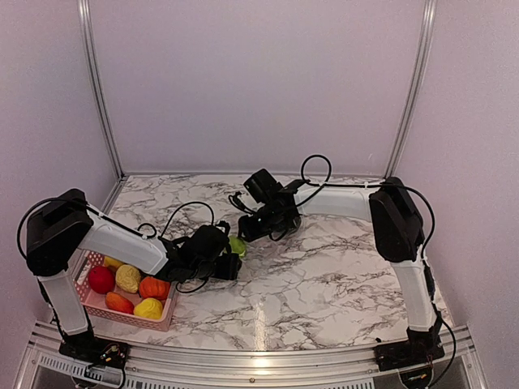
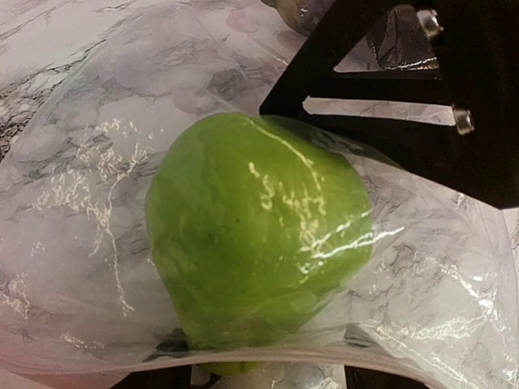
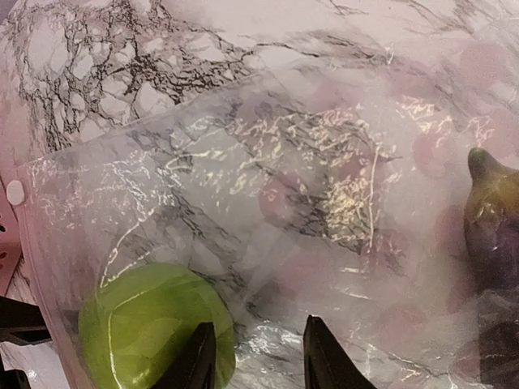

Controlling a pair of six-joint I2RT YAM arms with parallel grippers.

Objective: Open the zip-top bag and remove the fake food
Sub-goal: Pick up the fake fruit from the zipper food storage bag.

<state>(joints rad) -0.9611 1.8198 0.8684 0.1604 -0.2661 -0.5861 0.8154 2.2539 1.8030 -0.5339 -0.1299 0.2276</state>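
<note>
Where the two arms met over the counter (image 1: 349, 275) in the top view, the green piece (image 1: 237, 247) lay between the left fingers (image 1: 227, 264) and the right fingers (image 1: 248, 232), closer to the left pair. Both pairs read as dark lumps, so their spread was not legible. Other fake food (image 1: 128, 278) sat in the pink basket (image 1: 122, 318), lower left.

Left wrist view: the green piece filled centre frame inside the zip-top bag (image 2: 89, 186), its long axis running top to bottom and narrowing downward. A strip edge of the bag crossed the bottom of the frame. The arm's own fingers were cut off there; I could not tell whether they were open or closed. The black frame at upper right was likely the other arm's.

Right wrist view: the fingers stood apart at bottom centre, clamping nothing I could see, with film beneath them. The green piece lay just left of them, lower left. A dark eggplant (image 3: 493, 219) was cut off at the right edge. Which bag edge gaped was not legible.
</note>
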